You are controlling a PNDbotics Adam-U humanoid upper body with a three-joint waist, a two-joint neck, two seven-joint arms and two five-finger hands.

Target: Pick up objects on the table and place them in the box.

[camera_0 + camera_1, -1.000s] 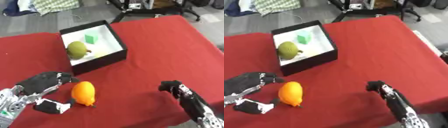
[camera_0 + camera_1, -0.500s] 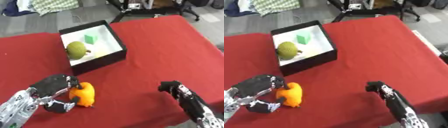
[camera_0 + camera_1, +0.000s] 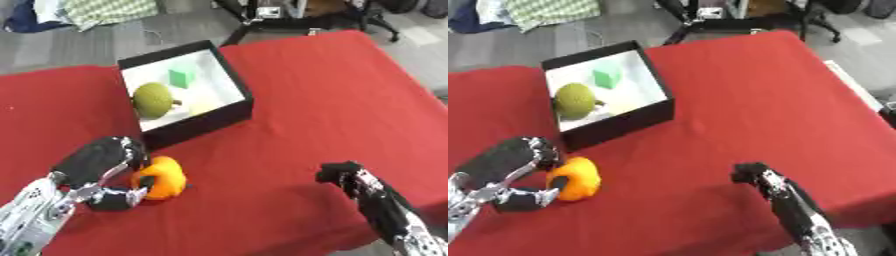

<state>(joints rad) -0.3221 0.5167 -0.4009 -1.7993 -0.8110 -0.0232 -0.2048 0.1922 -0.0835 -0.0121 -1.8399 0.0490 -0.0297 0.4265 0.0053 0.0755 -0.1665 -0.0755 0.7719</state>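
Observation:
An orange fruit lies on the red table in front of the black box. My left hand is curled round its left side, fingers over the top and thumb beneath. Inside the box, on its white floor, lie a round green fruit, a small green cube and a pale yellowish thing. At the lower right my right hand hovers over the cloth with curled fingers and nothing in them.
The red cloth's right edge runs down past my right arm. Beyond the table's far edge are grey floor, a checked cloth and black chair legs.
My left hand has closed in on the orange fruit from the left and wrapped round it; the fruit has tipped a little toward the box. The right hand has hardly moved.

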